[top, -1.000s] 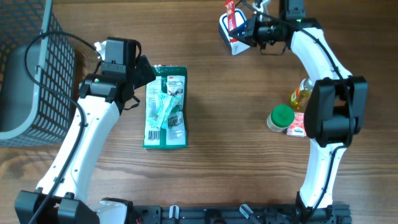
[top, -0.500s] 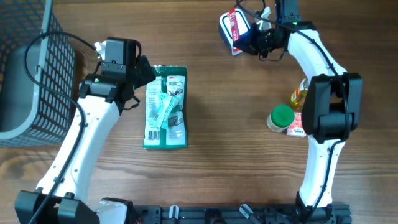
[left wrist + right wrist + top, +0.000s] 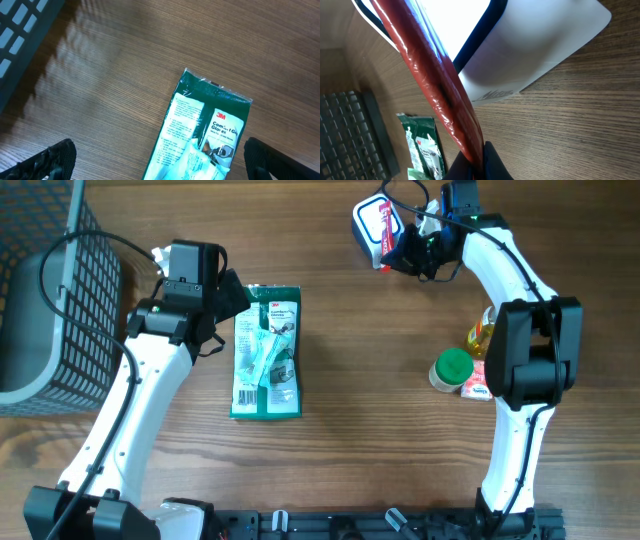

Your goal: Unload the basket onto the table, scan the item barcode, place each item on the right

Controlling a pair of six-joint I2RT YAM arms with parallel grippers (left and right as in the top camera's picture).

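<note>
Near the far edge of the wooden table (image 3: 380,440), right of centre, the right gripper (image 3: 408,250) is clamped on a thin red plastic-wrapped item (image 3: 442,97). The item is seen edge-on and no barcode can be made out. It lies against a white, blue-rimmed box (image 3: 530,55) that the frame cuts off. The left gripper (image 3: 162,165) gapes wide above a green glove packet (image 3: 266,352), only its fingertips showing. The right arm partly hides a yellow bottle (image 3: 483,332).

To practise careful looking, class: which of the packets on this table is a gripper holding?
The thin red packet: the right gripper pinches it. The green glove packet lies flat on the table with no gripper closed on it.
</note>
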